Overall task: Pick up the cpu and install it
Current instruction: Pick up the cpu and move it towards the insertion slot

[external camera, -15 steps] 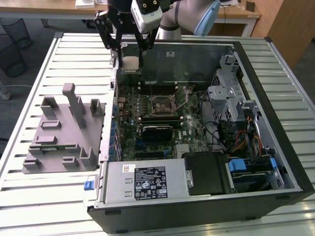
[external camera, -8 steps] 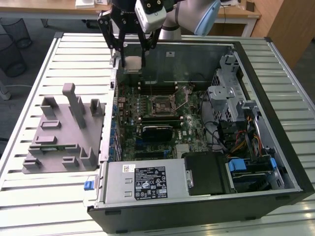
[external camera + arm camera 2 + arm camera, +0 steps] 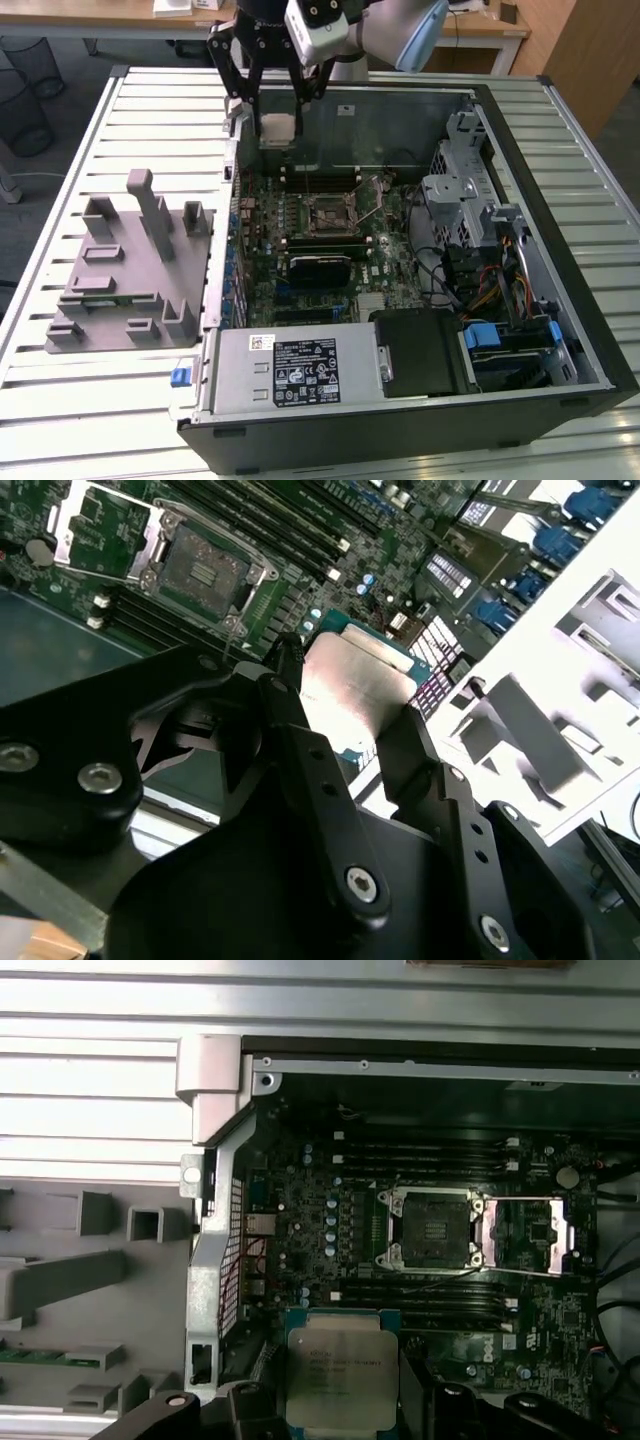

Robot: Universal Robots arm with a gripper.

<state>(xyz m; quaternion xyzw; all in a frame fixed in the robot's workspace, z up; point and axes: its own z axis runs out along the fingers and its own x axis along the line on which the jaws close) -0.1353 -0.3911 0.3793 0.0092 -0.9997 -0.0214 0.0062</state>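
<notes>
The cpu [image 3: 277,128] is a flat square chip with a silvery top, and my gripper [image 3: 275,118] is shut on its two opposite edges. It hangs in the air over the far corner of the open computer case, toward the exterior view's left. Both wrist views show the cpu [image 3: 350,685] [image 3: 340,1370] clamped between black fingers [image 3: 300,740]. The motherboard socket [image 3: 330,212] [image 3: 432,1228] [image 3: 205,572] lies open and bare, its metal frame swung up beside it. The socket sits nearer the camera than the chip and toward the exterior view's right.
The computer case [image 3: 560,200] lies on its side on a slatted white table [image 3: 90,140]. A grey fixture block [image 3: 130,265] stands beside it on the exterior view's left. Memory slots [image 3: 320,180], a power supply [image 3: 295,365] and drive bays with cables [image 3: 480,270] surround the socket.
</notes>
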